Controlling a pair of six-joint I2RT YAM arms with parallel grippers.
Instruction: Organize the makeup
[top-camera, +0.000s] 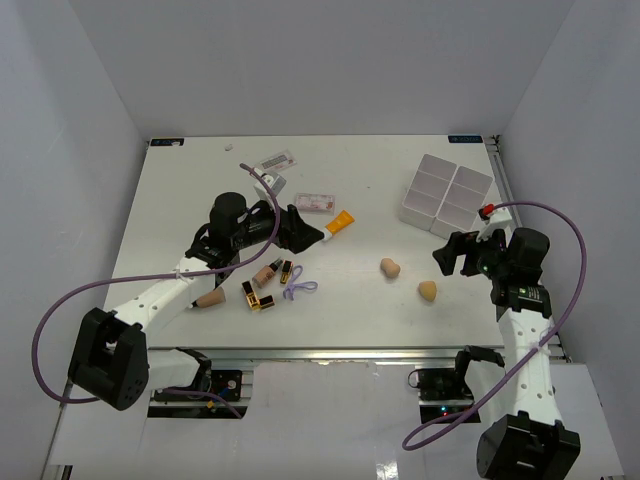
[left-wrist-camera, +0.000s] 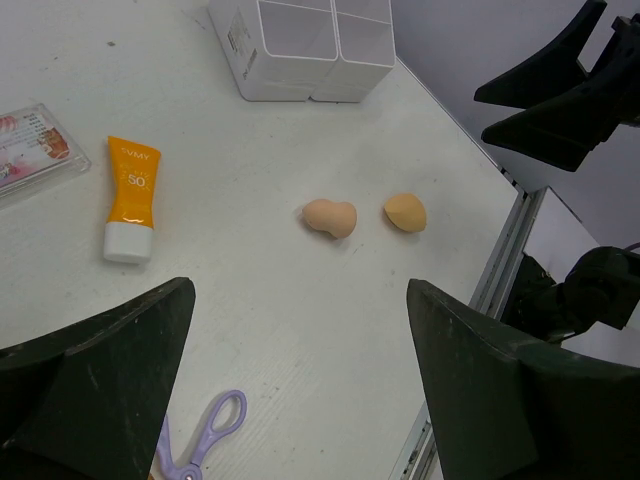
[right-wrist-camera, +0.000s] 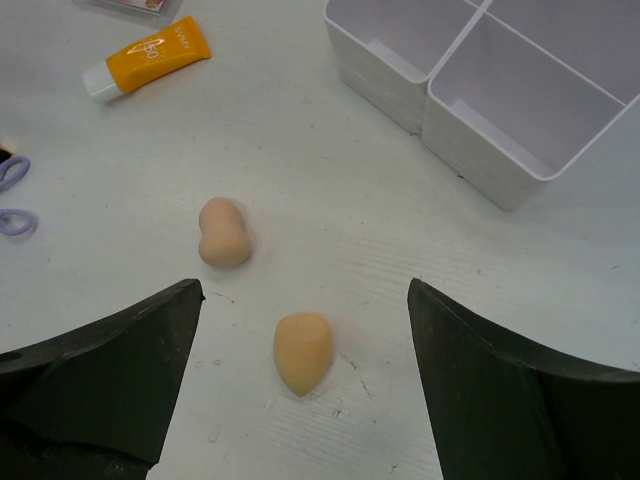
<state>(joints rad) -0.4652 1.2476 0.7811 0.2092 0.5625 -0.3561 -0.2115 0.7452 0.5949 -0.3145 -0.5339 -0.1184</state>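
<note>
Both end effectors stand open and hold nothing. The left end effector (left-wrist-camera: 300, 400) hovers over the desk (top-camera: 360, 320). The right end effector (right-wrist-camera: 300, 400) hangs above a beige teardrop sponge (right-wrist-camera: 302, 352), with a waisted sponge (right-wrist-camera: 223, 232) just beyond. Gold-and-black lipstick tubes (top-camera: 257, 297) flank a tan foundation bottle (top-camera: 267, 272). The orange tube (left-wrist-camera: 131, 198) reads "50"; its smaller print is illegible. A clear packet (top-camera: 314, 202) and the white tray (top-camera: 418, 214) lie farthest.

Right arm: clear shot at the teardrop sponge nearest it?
Likely yes. The right gripper is open, and the teardrop sponge lies alone ahead of it, centred in the wrist view. The peanut-shaped sponge and the white tray sit apart from it, nothing covering it.
</note>
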